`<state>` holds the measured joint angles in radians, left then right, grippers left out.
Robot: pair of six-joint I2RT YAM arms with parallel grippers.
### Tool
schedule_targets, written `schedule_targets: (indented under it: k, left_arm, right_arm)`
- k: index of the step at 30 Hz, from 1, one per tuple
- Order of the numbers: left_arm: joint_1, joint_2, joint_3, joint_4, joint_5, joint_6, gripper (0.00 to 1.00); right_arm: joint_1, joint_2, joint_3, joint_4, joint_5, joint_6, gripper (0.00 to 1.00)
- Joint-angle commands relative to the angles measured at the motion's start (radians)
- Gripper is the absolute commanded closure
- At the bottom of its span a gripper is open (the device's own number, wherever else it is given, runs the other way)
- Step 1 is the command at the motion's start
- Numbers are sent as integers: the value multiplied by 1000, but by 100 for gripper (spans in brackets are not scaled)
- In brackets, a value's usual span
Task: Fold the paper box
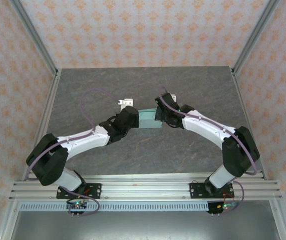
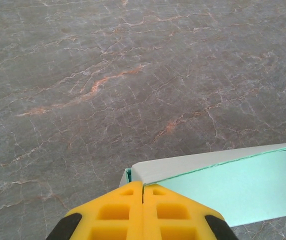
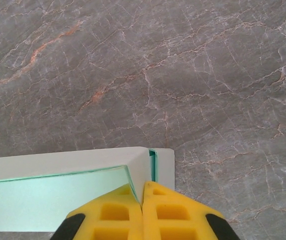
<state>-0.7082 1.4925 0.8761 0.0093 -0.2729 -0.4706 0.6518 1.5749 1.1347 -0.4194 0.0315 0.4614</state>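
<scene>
At the paper box (image 1: 149, 120) ends, your left gripper (image 2: 143, 185) and right gripper (image 3: 143, 185) are closed together, so push inward evenly.

The left arm (image 1: 82, 137) and the right arm (image 1: 208, 129) are alike: smooth white tubular links joined by bulky matte-black joint housings (image 1: 47, 161), each set on a black base plate (image 1: 80, 190). A thin purple cable (image 1: 85, 100) runs along each arm in loose loops. The left gripper (image 2: 143, 186) and the right gripper (image 3: 143, 184) have bright yellow fingers (image 2: 115, 212) moulded with square recessed pockets, with black shoulders behind them.
</scene>
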Motion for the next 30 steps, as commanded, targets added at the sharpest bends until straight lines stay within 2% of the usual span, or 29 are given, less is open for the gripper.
schedule_targets:
  k: [1,7,12,23,30]
  left_arm:
    - [-5,9,-23,-112,-38,6,100]
    - [-4,11,-25,-128,-57,0,100]
    - [-4,5,-31,-131,-69,-4,100]
    - [-7,11,-80,-77,-76,-20,100]
    - [-12,11,-86,-76,-94,-3,100]
  right_arm:
    - [-9,8,13,2,26,-10,96]
    - [-10,0,-11,-35,104,-130,97]
    - [-9,12,-31,-30,107,-185,97]
    - [30,-12,-189,149,100,-140,96]
    - [30,-66,-186,144,116,-150,92]
